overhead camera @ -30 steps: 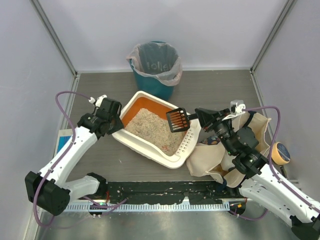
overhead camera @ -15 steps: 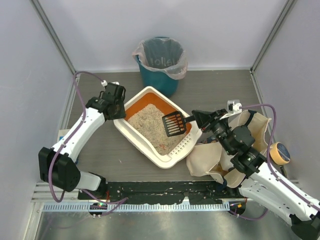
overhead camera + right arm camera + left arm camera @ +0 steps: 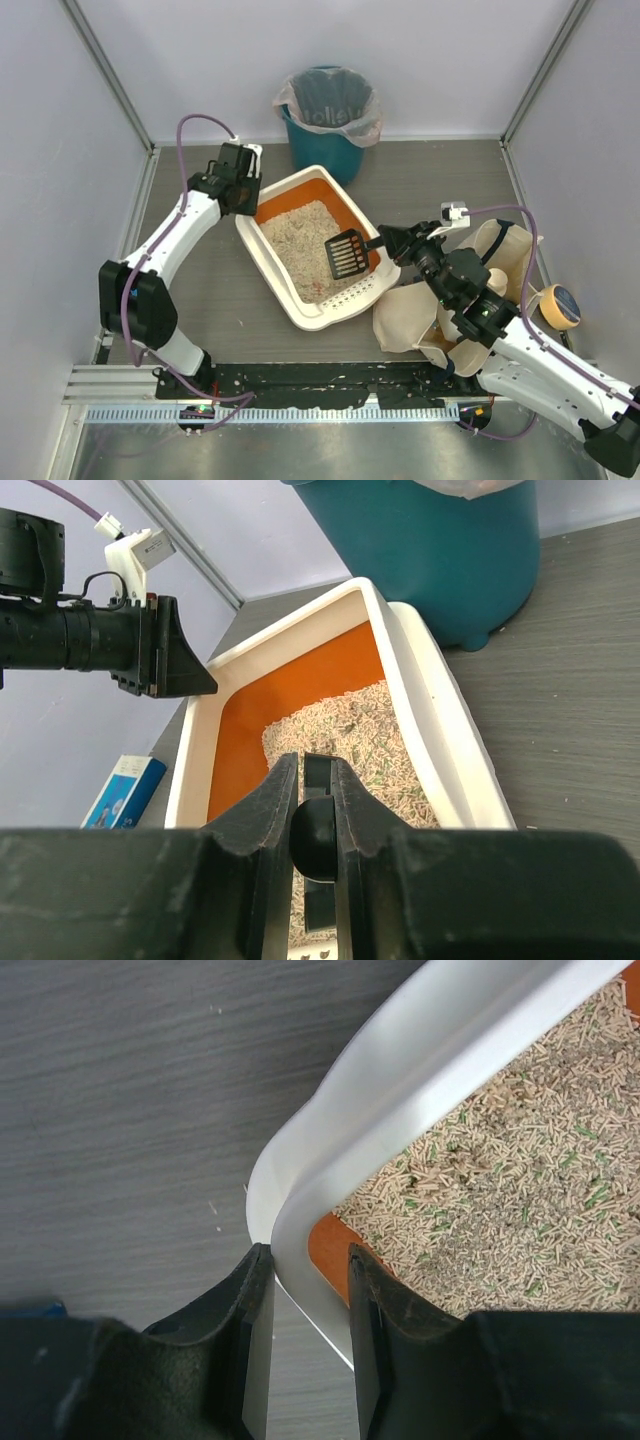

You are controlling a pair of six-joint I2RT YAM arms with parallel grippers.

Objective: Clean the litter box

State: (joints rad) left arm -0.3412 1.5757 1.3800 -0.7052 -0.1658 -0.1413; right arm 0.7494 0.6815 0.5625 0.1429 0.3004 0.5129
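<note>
**Litter box is swung back toward the teal bin**

Compared with a second ago, the litter box (image 3: 268,265) is turned clockwise in the overhead view and pushed further back, so that its far corner is brought just beside the teal bin (image 3: 315,155). The bin itself is shifted back and to the right. The left gripper (image 3: 243,200), clamped on the box's corner rim, is carried back with it, and the left arm is stretched further out. The scoop (image 3: 348,255) gripped by the right gripper (image 3: 392,240) is drawn slightly nearer and leftward.

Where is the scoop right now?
In the top view, the black scoop hangs over the litter box, near its perforated end, held by the right gripper.
</note>
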